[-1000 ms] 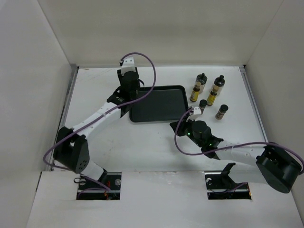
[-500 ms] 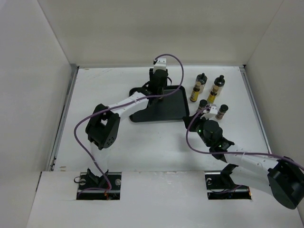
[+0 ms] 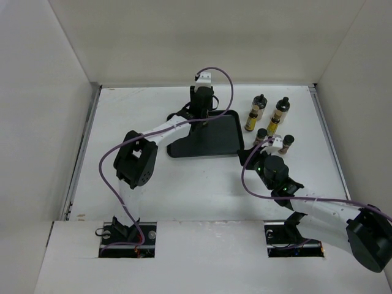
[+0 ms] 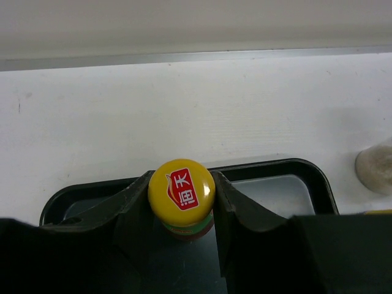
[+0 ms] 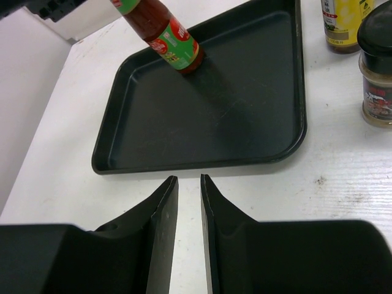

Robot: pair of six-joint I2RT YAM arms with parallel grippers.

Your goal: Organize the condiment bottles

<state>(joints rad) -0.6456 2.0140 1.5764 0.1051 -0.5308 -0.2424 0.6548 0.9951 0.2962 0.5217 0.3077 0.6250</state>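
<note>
A tall red bottle (image 5: 174, 46) with a green neck and yellow cap (image 4: 181, 190) stands tilted in the far part of the black tray (image 5: 214, 110). My left gripper (image 4: 181, 193) is shut on it just under the cap, and in the top view it (image 3: 202, 117) hangs over the tray's far edge. Several small bottles (image 3: 274, 124), dark, yellow-labelled or cream, stand on the table right of the tray (image 3: 211, 146). My right gripper (image 5: 188, 177) hovers off the tray's near right corner, its fingers nearly together with nothing between them. In the top view it (image 3: 244, 155) is left of those bottles.
A yellow-labelled bottle (image 5: 343, 18) and a black-capped cream jar (image 5: 376, 79) stand close on the right of my right gripper. White walls enclose the table on three sides. The left arm's cable (image 3: 223, 92) loops above the tray.
My left gripper has swung right from the tray's far left corner to the middle of its far edge. The right wrist has shifted right, closer to the small bottles.
</note>
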